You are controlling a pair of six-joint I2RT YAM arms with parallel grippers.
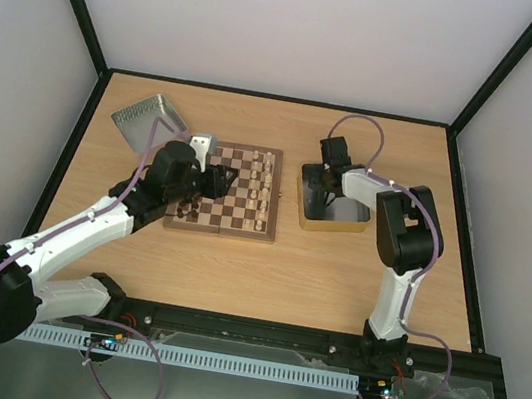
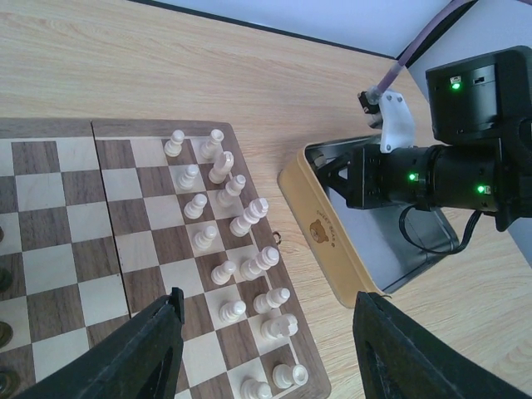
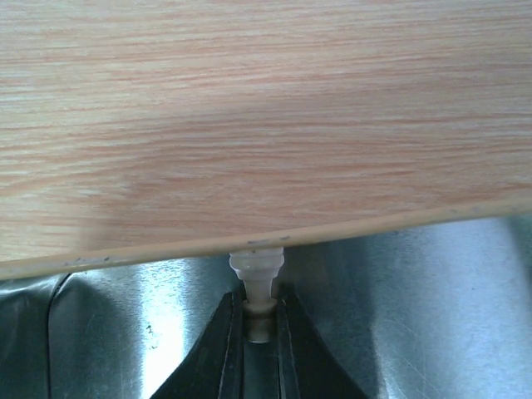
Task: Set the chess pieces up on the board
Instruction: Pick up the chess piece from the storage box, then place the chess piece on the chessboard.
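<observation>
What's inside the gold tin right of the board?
Inside the gold tin: the right hand, shut on one cream chess piece. Whether other pieces lie there is hidden by the arm and the tin's wall.

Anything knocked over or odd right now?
Nothing stands out: the cream wooden chess pieces stand upright on the checked wooden board, and the right gripper is shut on another inside the gold metal tin.

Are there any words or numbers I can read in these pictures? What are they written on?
No text here can be read.
A small mark on the side of the gold tin: too small and blurred to read.
The board: no letters or numbers show on its border.
</observation>
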